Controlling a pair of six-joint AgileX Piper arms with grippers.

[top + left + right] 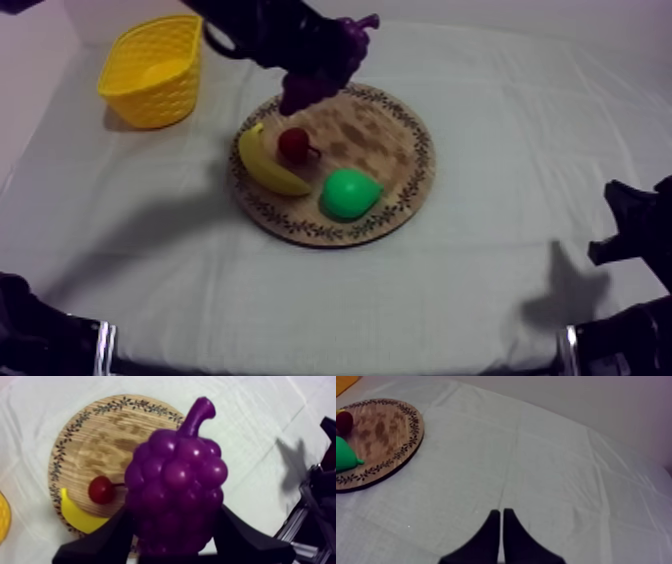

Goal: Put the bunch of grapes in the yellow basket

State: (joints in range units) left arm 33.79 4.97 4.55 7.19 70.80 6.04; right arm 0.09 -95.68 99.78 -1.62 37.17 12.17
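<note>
Pickup looks done: the left tool (172,538) is clamped on the bunch of grapes (175,476), a finger on each side of its fat end, clear above the wooden board (400,130). Left to do, I'd say: carry it to the yellow basket (150,70), well off to the tool's side, and let go. Long axis runs across the tool, stem pointing away. Right tool (501,526) is pinched narrow, holding nothing.
</note>
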